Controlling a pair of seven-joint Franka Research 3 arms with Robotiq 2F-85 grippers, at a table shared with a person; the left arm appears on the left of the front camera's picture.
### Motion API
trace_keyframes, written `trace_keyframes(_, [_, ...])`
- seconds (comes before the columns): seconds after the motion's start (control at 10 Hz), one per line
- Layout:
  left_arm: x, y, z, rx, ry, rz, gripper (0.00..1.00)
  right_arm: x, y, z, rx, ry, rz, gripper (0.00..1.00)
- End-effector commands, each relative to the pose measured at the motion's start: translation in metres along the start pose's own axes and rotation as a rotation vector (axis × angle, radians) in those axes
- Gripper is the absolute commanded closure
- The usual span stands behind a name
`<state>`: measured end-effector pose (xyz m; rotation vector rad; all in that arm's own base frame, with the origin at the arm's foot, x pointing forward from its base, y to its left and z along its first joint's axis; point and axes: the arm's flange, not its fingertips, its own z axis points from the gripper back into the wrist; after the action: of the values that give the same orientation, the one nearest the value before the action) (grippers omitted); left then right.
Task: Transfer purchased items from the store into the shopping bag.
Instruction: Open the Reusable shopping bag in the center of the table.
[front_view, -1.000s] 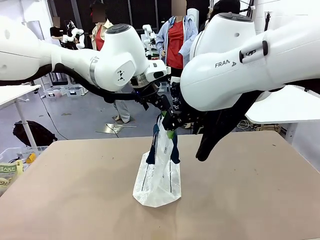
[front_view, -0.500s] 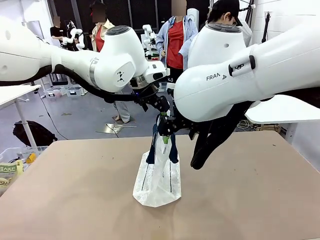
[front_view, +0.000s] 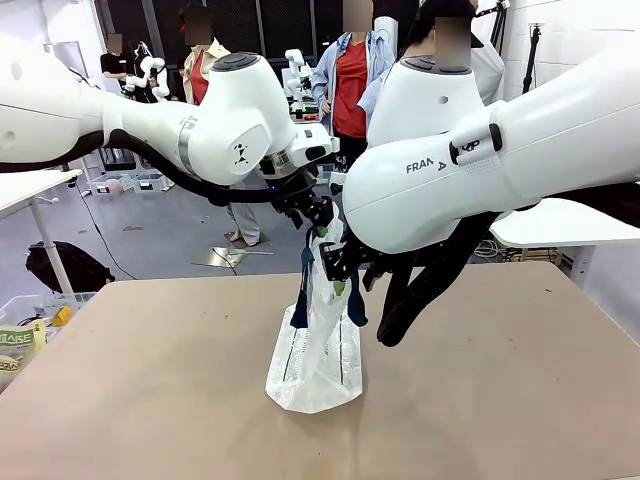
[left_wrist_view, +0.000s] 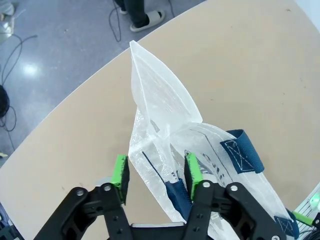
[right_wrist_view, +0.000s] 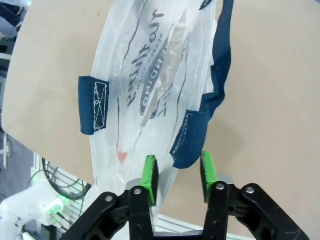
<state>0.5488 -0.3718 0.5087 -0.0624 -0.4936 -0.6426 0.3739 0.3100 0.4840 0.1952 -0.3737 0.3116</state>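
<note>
Largest change first: over the last second the right arm (front_view: 500, 170) has swung its bulk across the front view toward 9 o'clock and sunk, so its wrist now sits lower against the bag top. The left arm (front_view: 150, 120), reaching in from 9 o'clock, has barely shifted. The table (front_view: 120, 400) is as before. The shopping bag (front_view: 315, 360) has not moved either. It stands upright about mid-table, base spread on the surface, top drawn to a peak at 12 o'clock between the two wrists. We judge that both arms have gone from hovering at the rim to taking hold of it, a step toward holding the mouth open for loading. Whether anything already lies inside we cannot tell through the crinkled film. Jaws next. In the left wrist view the left gripper (left_wrist_view: 156, 172) stands roughly half open. Its green pads (left_wrist_view: 120, 172) straddle the clear rim film and a navy strap (left_wrist_view: 175, 192) that runs down toward 6 o'clock. The pad at 3 o'clock lies against the film, the one at 9 o'clock just beside its edge, and we see no pinch yet. In the right wrist view the right gripper (right_wrist_view: 178, 172) is likewise part open, somewhat narrower. The stitched end of a strap hangs between its pads from 12 o'clock, near the 3 o'clock pad, with film by the other. We see no firm clamp there either.
</note>
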Motion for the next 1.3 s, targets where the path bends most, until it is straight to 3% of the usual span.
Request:
trace_keyframes(0.0, [-0.008,0.004,-0.001,-0.002,0.000,-0.002,1.00,0.002,0.004,-0.005,-0.020,-0.020,-0.024,1.00])
trace_keyframes(0.6, [-0.017,0.027,0.004,0.020,0.004,0.010,1.00,0.007,-0.003,-0.001,-0.079,-0.014,-0.044,1.00])
trace_keyframes(0.9, [-0.041,0.073,0.014,0.062,0.012,0.032,1.00,0.012,-0.011,0.006,-0.147,-0.042,-0.086,1.00])
trace_keyframes(1.2, [-0.079,0.146,0.039,0.158,-0.006,0.085,1.00,0.012,-0.015,0.004,-0.209,-0.048,-0.091,1.00])
